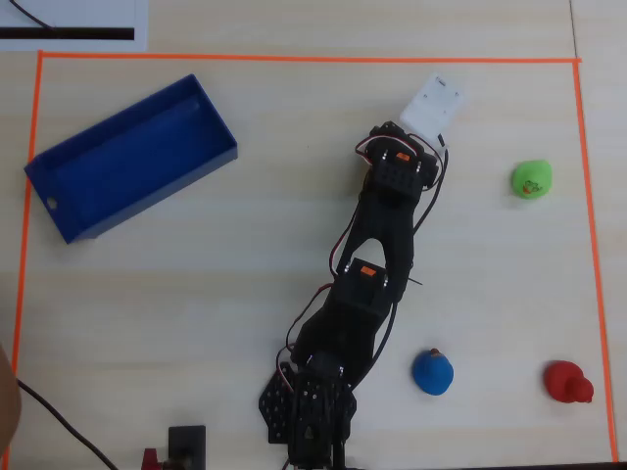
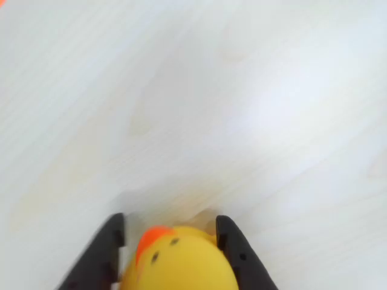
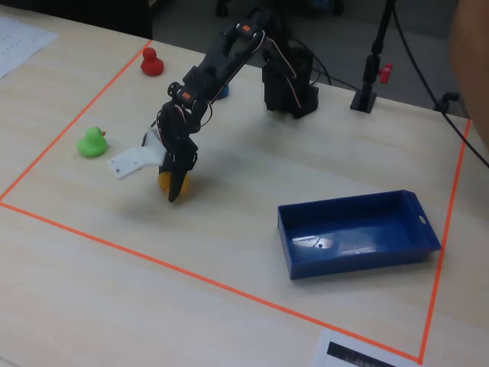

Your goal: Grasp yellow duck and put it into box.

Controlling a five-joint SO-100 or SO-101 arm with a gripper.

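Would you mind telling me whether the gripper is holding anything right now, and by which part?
The gripper is closed on the yellow duck, its fingers pressing either side of the duck's head.

A pale wood-grain surface (image 3: 229, 252) is marked off by an orange tape rectangle (image 3: 191, 277). A white printed sheet (image 1: 73, 24) lies outside the tape. Soft glare is seen in the wrist view.

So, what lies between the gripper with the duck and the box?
Nothing: in the fixed view, bare table runs from the gripper, closed on the yellow duck, to the box. The overhead view shows the same empty stretch.
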